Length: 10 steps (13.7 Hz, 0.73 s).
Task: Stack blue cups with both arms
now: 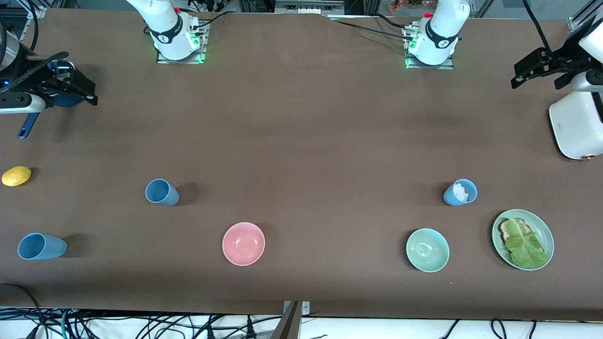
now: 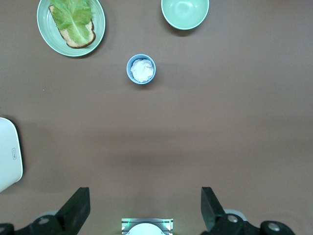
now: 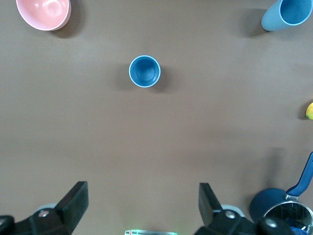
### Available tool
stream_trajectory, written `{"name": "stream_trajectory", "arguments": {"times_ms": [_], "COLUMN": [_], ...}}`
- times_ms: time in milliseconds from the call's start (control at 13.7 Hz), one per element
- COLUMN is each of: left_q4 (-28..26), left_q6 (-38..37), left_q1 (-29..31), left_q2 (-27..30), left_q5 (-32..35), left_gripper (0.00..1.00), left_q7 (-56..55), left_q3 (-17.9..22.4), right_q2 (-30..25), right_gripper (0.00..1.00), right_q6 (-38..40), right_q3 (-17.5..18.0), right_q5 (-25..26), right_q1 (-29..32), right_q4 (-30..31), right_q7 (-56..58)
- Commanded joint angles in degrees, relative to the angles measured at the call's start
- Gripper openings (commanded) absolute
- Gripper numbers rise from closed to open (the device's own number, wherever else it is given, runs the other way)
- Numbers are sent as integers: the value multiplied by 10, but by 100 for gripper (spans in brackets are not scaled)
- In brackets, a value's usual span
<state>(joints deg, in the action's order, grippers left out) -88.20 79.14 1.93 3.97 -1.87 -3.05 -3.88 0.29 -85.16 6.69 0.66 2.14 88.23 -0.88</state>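
Three blue cups [image 1: 162, 192] apart; both arms' jaws open.

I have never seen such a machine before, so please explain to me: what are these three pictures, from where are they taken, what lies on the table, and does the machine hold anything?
Two white robot arms stand at a brown table. The wide picture comes from a high camera facing them; the other two come from cameras on each arm's wrist, looking down.

The left gripper and the right gripper both hang open above the table and hold nothing.

On the table stand three blue cups: one with something white inside, an empty one, and another empty one nearer the front camera. There are also a pink bowl, a green bowl, a plate with bread and lettuce, a lemon, a dark-blue pot and a white appliance. No cups are stacked yet.
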Motion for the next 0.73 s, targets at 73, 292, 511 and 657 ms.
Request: {"name": "stream_trajectory", "arguments": {"times_ms": [73, 292, 511, 657], "left_q4": [19, 20, 20, 20], "left_q6": [-8, -8, -8, -8], "left_q1": [0, 0, 1, 4], "left_q2": [-9, -12, -13, -13], "left_q5": [-5, -5, -5, -5], "left_gripper": [100, 100, 100, 100], "left_q7": [2, 2, 2, 2], "left_q3": [0, 0, 0, 0], "right_q2": [6, 7, 7, 7], "right_gripper": [100, 100, 100, 100], "right_q6": [-8, -9, -7, -4], "right_q3": [3, 3, 3, 3], "right_q5": [3, 2, 2, 2], "right_q1": [1, 1, 1, 2], "right_q4": [-14, -14, -13, -12], "right_q7": [-5, -2, 0, 0]}}
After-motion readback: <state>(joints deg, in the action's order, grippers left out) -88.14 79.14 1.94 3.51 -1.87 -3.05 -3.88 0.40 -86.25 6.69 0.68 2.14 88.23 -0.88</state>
